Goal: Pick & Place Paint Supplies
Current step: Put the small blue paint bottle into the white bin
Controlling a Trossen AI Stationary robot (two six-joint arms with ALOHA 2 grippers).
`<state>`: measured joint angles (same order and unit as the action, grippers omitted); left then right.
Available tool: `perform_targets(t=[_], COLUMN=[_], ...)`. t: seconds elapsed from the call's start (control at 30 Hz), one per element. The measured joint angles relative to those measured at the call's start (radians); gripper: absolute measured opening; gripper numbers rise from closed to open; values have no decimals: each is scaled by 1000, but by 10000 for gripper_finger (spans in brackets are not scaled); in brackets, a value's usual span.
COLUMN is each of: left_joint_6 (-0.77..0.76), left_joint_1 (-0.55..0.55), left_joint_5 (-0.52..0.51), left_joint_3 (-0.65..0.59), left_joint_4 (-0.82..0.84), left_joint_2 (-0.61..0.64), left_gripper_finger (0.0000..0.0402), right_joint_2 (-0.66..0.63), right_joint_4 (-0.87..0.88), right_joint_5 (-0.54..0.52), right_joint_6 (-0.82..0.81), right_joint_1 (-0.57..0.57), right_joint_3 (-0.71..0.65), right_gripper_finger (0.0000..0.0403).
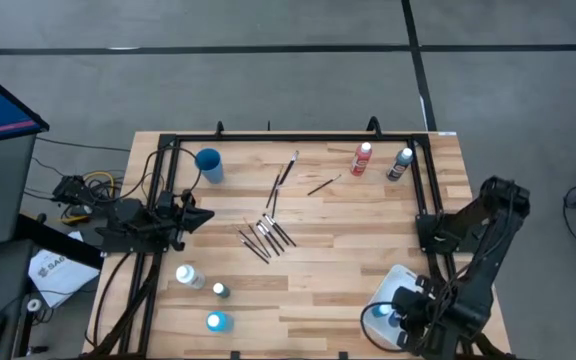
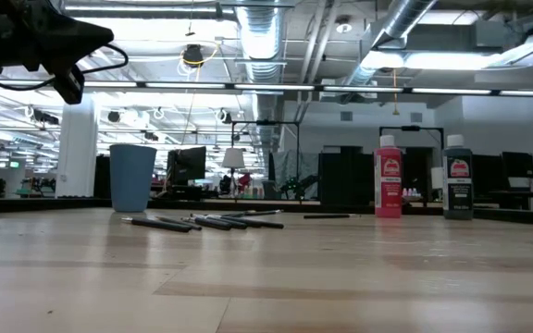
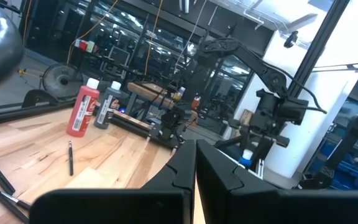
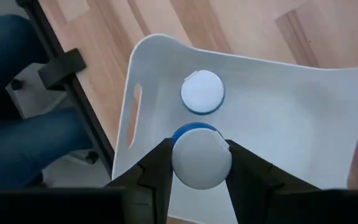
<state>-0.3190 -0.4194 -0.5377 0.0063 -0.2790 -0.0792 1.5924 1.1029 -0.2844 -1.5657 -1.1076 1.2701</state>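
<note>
Wooden tabletop [image 1: 348, 230]: right gripper [image 4: 199, 163] clamps blue bottle [image 4: 201, 155] over white tray [image 4: 291, 112], one bottle [image 4: 202, 92] already inside. Brushes [image 1: 266, 235], other bottles remain. Left gripper [image 3: 196, 163] closed, empty.

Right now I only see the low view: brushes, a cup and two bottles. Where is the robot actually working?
Observer: Outside your picture. The right gripper is shut on a blue bottle over a white tray.
Operator: Is anything in that tray?
Observer: Yes, a second blue bottle stands inside it, pale cap up.
Operator: And the other arm?
Observer: The left gripper waits, shut, by the table's left side.
</note>
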Motion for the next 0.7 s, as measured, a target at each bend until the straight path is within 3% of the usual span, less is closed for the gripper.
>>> perform_targets(t=[0.7], left_joint_6=[0], left_joint_1=[0], left_joint_5=[0], left_joint_3=[0], left_joint_4=[-9], left_joint_2=[0], left_gripper_finger=[4], right_joint_2=[66], right_joint_4=[-92], right_joint_5=[-87], right_joint_6=[12], right_joint_1=[5], right_joint_3=[0], right_gripper_finger=[126])
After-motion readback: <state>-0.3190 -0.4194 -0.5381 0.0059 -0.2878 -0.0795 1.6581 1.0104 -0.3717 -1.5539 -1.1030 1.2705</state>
